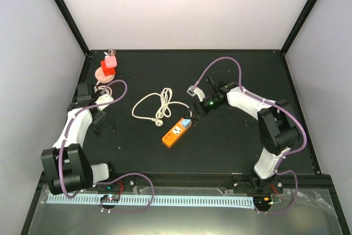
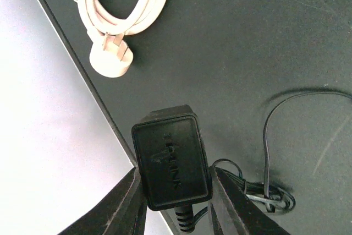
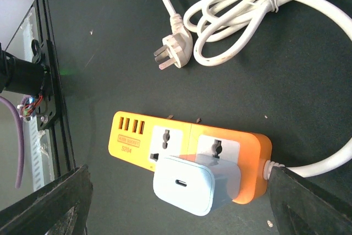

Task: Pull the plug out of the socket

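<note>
Gripping, left: your left gripper (image 2: pixel 175 182) pinches a black adapter (image 2: pixel 171 160) between its fingers (image 2: pixel 127 205), at the far-left side of the table (image 1: pixel 231 152), close to its left edge.
Right gripper: your right gripper (image 3: pixel 179 177) is spread wide just far-right of the power strip. One finger shows on either side of the plug in the wrist view, and neither touches it.
Plug: the light blue plug (image 3: pixel 192 185) is seated in the end socket of the strip, at the strip's far-right end, mid-table.
Power strip: the orange power strip (image 3: pixel 181 136) lies flat and angled, with its USB end pointing near-left. The socket beside the plug shows bare holes.
White cable: the white cable (image 3: pixel 258 9) leaves the strip at the plug end and lies coiled and tied just far-left of it. Its three-pin white plug (image 3: pixel 173 48) rests loose on the table.
Black cord: a thin black cord (image 2: pixel 267 152) lies looped on the table, bunched near the adapter.
Far-left corner: pink and red objects (image 1: pixel 105 69) sit there; you cannot tell what they are.
</note>
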You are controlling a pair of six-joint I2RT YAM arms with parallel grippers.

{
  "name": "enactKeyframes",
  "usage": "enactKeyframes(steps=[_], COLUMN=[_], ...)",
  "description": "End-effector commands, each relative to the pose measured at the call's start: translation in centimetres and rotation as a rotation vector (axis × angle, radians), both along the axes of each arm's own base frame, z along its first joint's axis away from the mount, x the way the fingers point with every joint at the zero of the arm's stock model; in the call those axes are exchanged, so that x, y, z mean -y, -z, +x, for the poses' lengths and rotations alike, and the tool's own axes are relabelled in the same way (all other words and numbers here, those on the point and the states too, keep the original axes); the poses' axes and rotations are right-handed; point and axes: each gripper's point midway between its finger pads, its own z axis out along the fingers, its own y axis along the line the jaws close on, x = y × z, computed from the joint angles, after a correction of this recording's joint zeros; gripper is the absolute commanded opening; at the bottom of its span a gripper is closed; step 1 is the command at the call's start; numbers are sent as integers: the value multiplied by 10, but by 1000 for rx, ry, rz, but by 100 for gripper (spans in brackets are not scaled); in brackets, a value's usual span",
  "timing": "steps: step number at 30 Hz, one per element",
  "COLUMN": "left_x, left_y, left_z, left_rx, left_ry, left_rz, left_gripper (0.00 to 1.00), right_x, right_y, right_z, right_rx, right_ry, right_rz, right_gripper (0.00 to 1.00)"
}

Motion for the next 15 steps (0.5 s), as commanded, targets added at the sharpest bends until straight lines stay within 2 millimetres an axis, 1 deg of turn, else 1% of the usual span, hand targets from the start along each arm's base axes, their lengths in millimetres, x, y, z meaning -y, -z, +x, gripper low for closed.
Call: enactKeyframes(steps=[1,3,9,15], left_x=[-2,0,5,19], left_y=[0,9,26,44], left_z=[14,18,27,28], left_rx=[34,13,-18,-52], left_ry=[-21,-21,-44,-54], left_rz=[16,15,13,-14], left_gripper=[20,19,19,20], right_x=[0,0,1,3], right_y=[-7,-7,-4,-5], right_z=[0,0,0,1], right_rx=[16,13,-2,-3], right_ry=[-13,-13,-12,-7], right_rz=[22,23,22,26], right_gripper=[90,90,90,89])
